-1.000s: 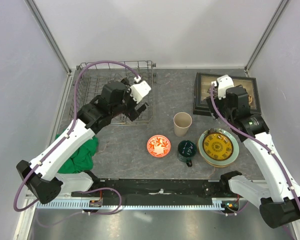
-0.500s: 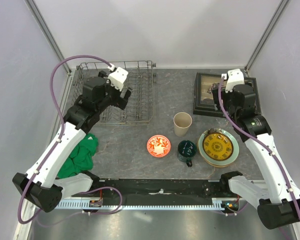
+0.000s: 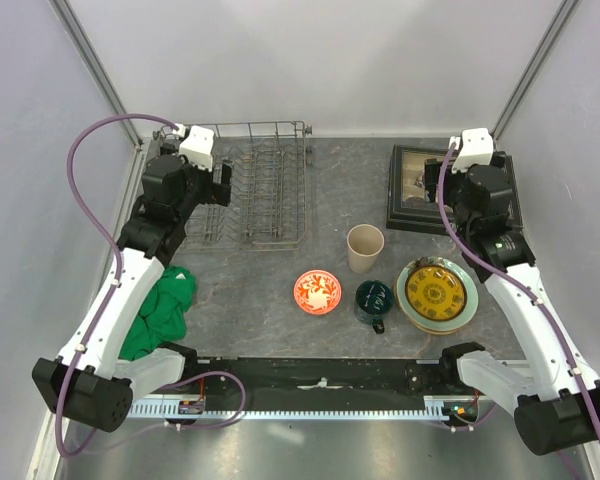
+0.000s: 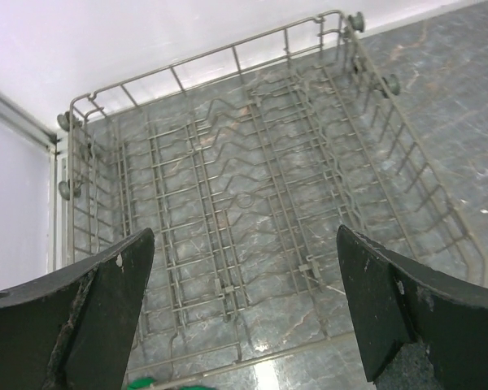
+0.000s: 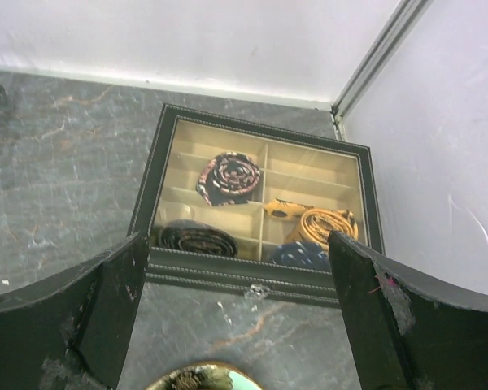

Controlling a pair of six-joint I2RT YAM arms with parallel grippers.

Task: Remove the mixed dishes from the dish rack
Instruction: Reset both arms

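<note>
My left gripper [image 4: 244, 244] was wide open and empty over the dish rack [image 4: 228, 154] at 11 o'clock, right gripper [image 5: 237, 252] same over the box [image 5: 203, 264] at 1. Rack looked bare, with beige cup [image 3: 365, 247], red bowl [image 3: 318, 292], green mug [image 3: 373, 298] and stacked plates [image 3: 436, 292] out on the table [image 3: 260, 270] around 5, so basically done.

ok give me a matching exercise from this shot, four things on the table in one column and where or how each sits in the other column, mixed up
Things:
1. dish rack
2. beige cup
3. yellow-gold patterned dish
4. green cloth

Places or states:
A. bunched up beside the left arm
B. holds no dishes, at the far left
C. upright, just beyond the dark green mug
D. lies on the pale green plate

Pairs: 1-B; 2-C; 3-D; 4-A
</note>
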